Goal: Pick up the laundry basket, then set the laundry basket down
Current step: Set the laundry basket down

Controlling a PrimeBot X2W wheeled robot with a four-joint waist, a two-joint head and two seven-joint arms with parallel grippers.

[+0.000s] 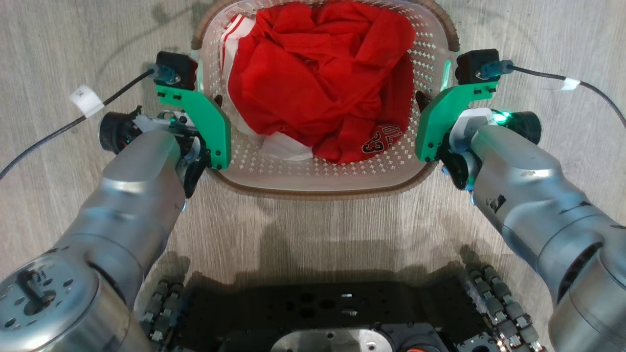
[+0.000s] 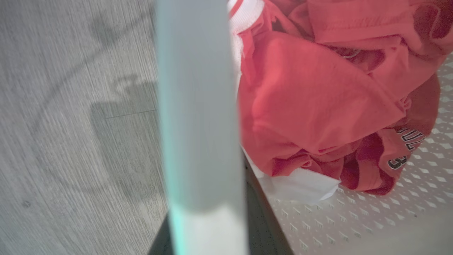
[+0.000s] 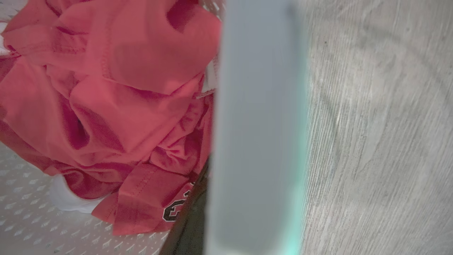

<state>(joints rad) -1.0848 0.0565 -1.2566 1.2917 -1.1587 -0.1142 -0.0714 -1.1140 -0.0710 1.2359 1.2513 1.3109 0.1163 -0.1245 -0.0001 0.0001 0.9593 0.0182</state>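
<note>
- Bare wooden floor point(image 1: 313, 230) outward of both sets of fingers; robot base point(image 1: 318, 313) behind them.
- Black cables point(image 1: 49, 137) trailing outward from each wrist.
- Laundry basket point(image 1: 323, 178) between left fingers point(image 2: 263, 226) and right fingers point(image 3: 191, 219), holding red clothes point(image 1: 318, 73).
- Both pairs clamped on its white side handles.

A heap of clothes point(image 1: 318, 78) is lying inside the laundry basket point(image 1: 323, 178), bunched toward its far end. The left hand point(image 1: 205, 105) is gripping the basket's left handle, and the right hand point(image 1: 430, 105) is gripping its right handle. The floor point(image 1: 313, 234) is lying beneath the basket, and the robot's base point(image 1: 323, 313) is standing on its near side, apart.
</note>
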